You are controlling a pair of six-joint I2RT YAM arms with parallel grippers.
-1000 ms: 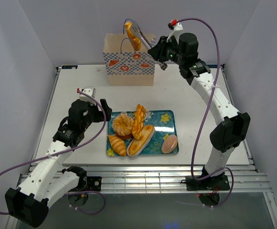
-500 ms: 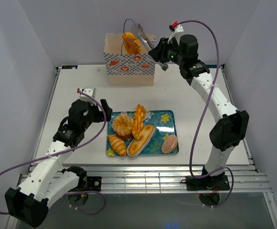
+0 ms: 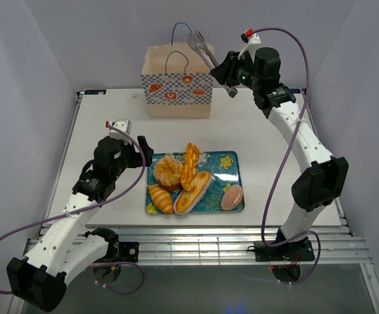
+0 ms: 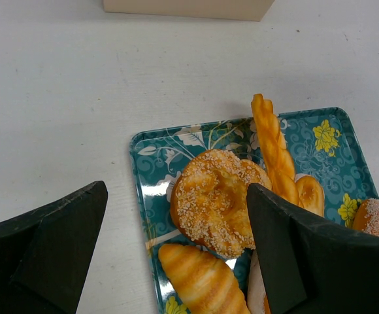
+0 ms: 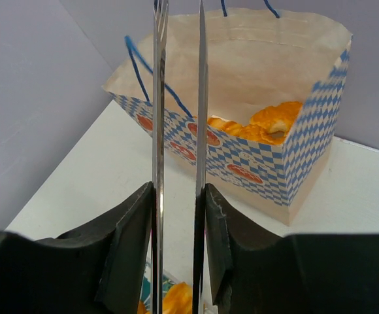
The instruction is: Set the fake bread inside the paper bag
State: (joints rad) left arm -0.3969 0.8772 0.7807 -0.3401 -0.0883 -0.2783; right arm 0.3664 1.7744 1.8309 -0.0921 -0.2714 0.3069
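The paper bag [image 3: 176, 88] stands at the back of the table, and golden bread [image 5: 261, 124] lies inside it in the right wrist view. My right gripper [image 3: 225, 69] is shut on metal tongs [image 3: 202, 47], whose empty tips hang over the bag's right rim. In the right wrist view the gripper [image 5: 178, 196] clamps the two tong arms [image 5: 158, 131] in front of the bag [image 5: 294, 157]. My left gripper [image 3: 138, 152] is open and empty at the tray's left edge. In the left wrist view this gripper [image 4: 176, 193] hovers over a sesame bun [image 4: 219, 199].
A teal floral tray [image 3: 238, 163] near the table's front holds a sesame bun [image 3: 168, 171], a twisted loaf [image 3: 190, 163], a baguette [image 3: 193, 191], a small roll [image 3: 160, 198] and a pink-topped bun [image 3: 231, 196]. Grey walls close in the table.
The tongs held a piece of bread above the bag; it has dropped inside. The tongs are empty and my right gripper has shifted slightly right. The left arm is still.
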